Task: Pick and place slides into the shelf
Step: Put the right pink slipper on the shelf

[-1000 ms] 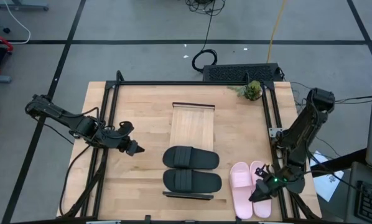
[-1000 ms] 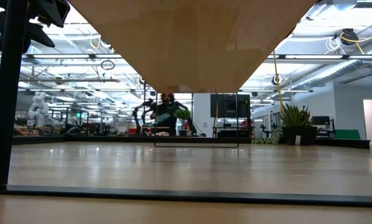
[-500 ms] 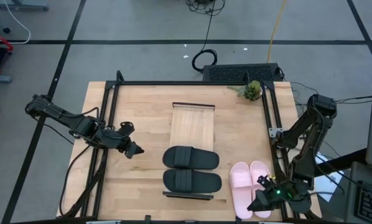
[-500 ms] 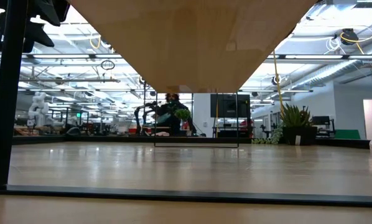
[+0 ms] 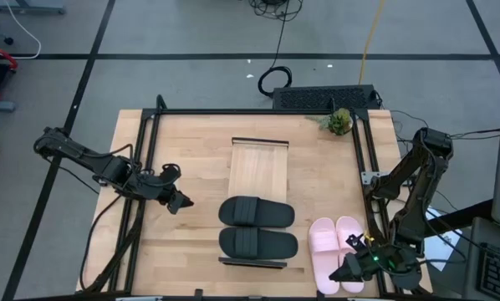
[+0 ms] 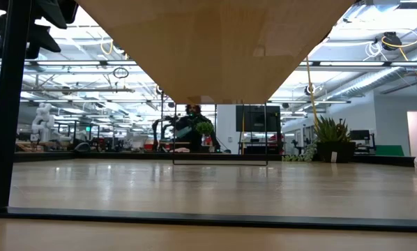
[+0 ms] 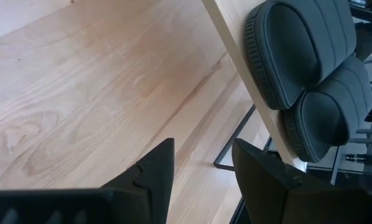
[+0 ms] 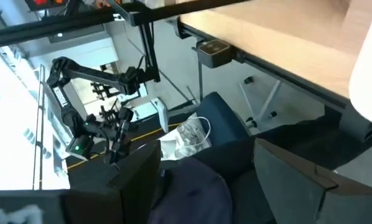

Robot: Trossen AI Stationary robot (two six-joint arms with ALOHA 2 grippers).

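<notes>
The shelf [image 5: 258, 163] is a light-wood board lying down the middle of the table. Two black slides [image 5: 256, 211] [image 5: 258, 243] lie across its near half; the left wrist view shows their ends [image 7: 298, 56]. The pink pair [image 5: 323, 251] lies side by side on the tabletop, right of the shelf. My right gripper [image 5: 348, 273] is open at the near end of the right pink slide [image 5: 350, 238], whose edge shows in its wrist view [image 8: 369, 68]; nothing sits between its fingers [image 8: 204, 152]. My left gripper [image 5: 181, 201] is open over bare wood left of the shelf [image 7: 201, 146].
A small green plant [image 5: 339, 121] stands at the far right corner. Black frame rails [image 5: 141, 167] run along the table's left, right and far sides. Bare wood [image 5: 200, 159] lies between the left gripper and the shelf. The room behind holds other robot arms [image 8: 99, 118].
My right gripper has moved toward the table's near edge, from over the right pink slide's near half to its near end. The pink slides lie about where they were. The left gripper has turned slightly in place.
</notes>
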